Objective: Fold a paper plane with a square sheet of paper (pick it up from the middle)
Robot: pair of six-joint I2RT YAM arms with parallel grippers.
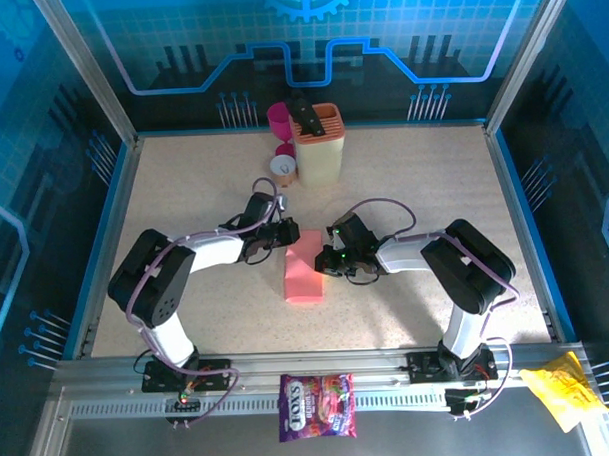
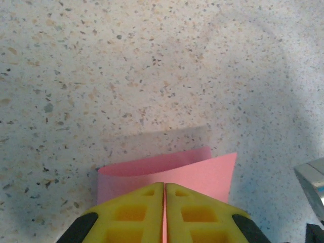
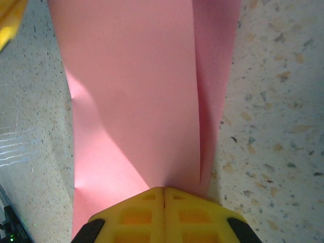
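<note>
Matte paper sheet [image 3: 131,101]; speckled stone-look table [image 2: 152,61]; smooth yellow plastic fingers [image 2: 131,212].

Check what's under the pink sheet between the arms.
Speckled tabletop surrounds the pink sheet, doubled over and pinched by the right tool. The tabletop beneath it and the fold's inside are covered.

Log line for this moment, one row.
phase: mid-fold | left tool: part open near pink paper sheet | right tool: shut on same sheet | sheet: doubled over between both tools
</note>
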